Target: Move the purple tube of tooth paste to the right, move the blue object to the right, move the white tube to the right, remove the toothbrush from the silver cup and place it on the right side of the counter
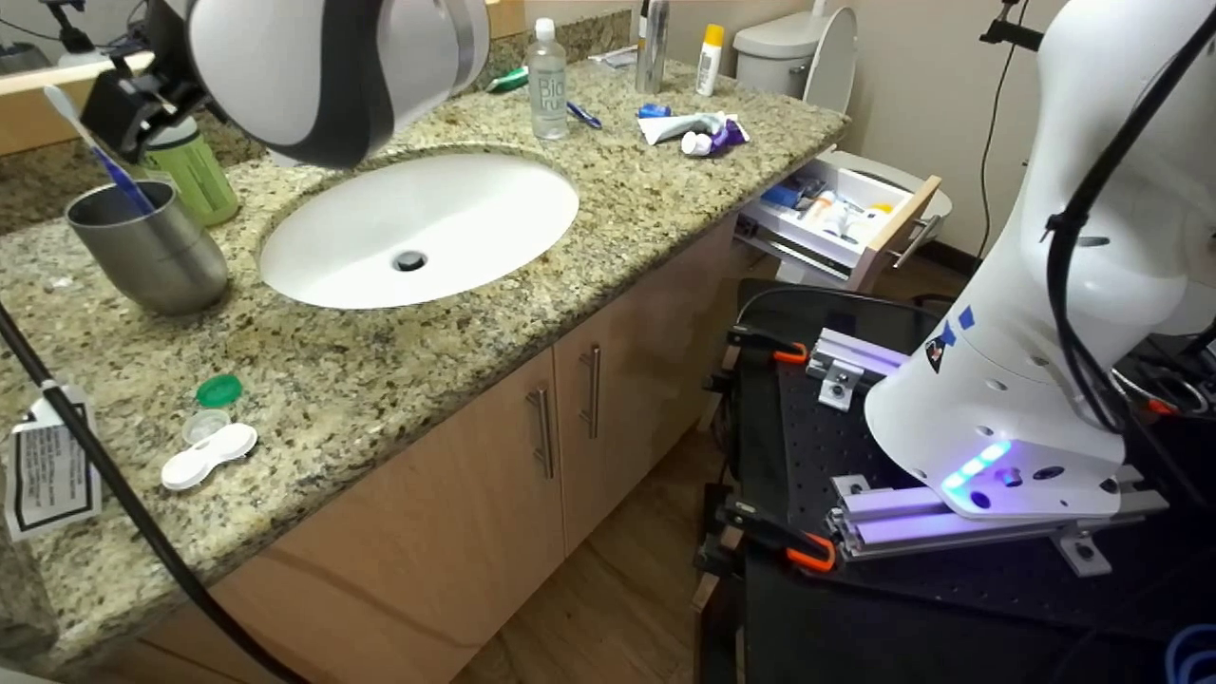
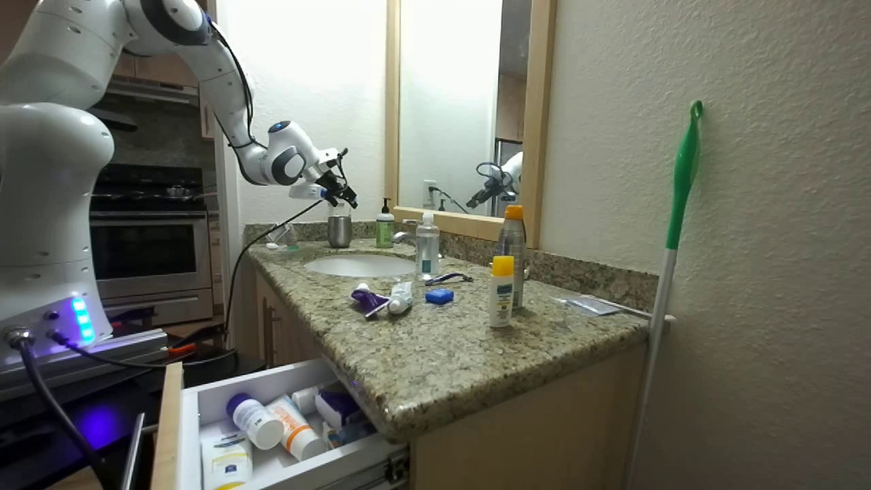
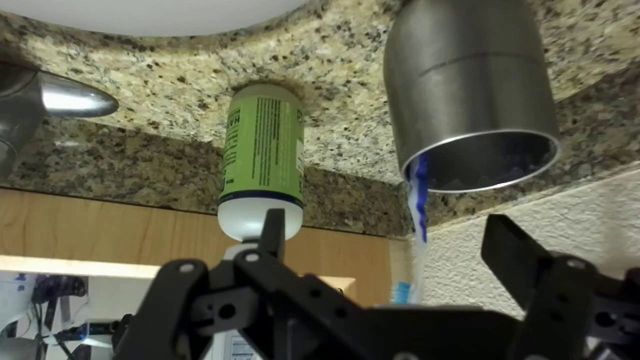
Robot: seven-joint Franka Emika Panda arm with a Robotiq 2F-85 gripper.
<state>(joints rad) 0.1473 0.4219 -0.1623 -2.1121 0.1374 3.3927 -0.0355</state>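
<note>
The toothbrush (image 1: 122, 176), blue and white, stands tilted in the silver cup (image 1: 157, 252) on the counter (image 1: 456, 351); in the wrist view the toothbrush (image 3: 419, 205) leaves the cup (image 3: 470, 90) at its rim. My gripper (image 3: 385, 225) is open above the cup, with the toothbrush seen between its fingers and apart from both. The gripper also shows in an exterior view (image 2: 350, 199). The purple tube (image 2: 369, 299), the white tube (image 2: 401, 297) and the blue object (image 2: 439, 296) lie close together beyond the sink; the white tube (image 1: 676, 125) lies against the purple tube (image 1: 730, 136).
A green soap bottle (image 3: 265, 150) stands beside the cup, near the gripper's left finger in the wrist view. The sink (image 1: 418, 237) lies mid-counter. A clear bottle (image 1: 548, 85), a razor (image 2: 449, 278) and a yellow-capped bottle (image 2: 501, 292) are beyond it. A drawer (image 1: 883, 233) stands open.
</note>
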